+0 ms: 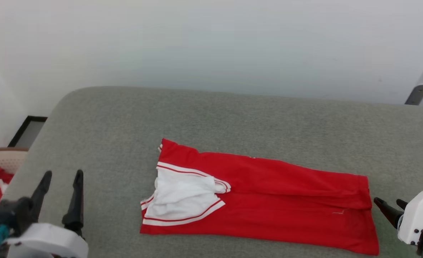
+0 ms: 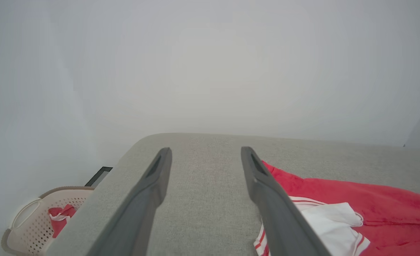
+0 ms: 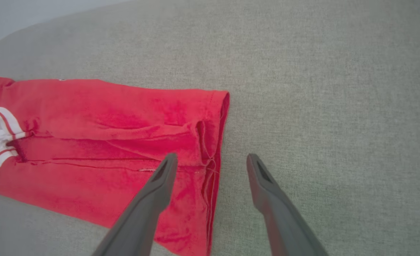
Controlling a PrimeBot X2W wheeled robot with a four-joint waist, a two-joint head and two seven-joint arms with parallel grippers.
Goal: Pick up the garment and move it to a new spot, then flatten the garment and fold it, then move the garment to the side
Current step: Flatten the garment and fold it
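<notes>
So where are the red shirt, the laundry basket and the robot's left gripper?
red shirt [image 1: 275, 200]: head view, on the red body panel.
laundry basket [image 2: 32, 231]: left wrist view, on its perforated side wall.
left gripper [image 1: 63, 174]: head view, midway between its two fingertips.

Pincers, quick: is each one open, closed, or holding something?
Left pincer: open, holding nothing.
Right pincer: open, holding nothing, poised by the garment.

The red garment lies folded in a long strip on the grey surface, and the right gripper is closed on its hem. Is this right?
Not quite. The right gripper is open and holds nothing: in the right wrist view its two fingers stand apart, one over the hem of the garment, the other over the grey surface. The garment does lie folded in a long strip.
</notes>
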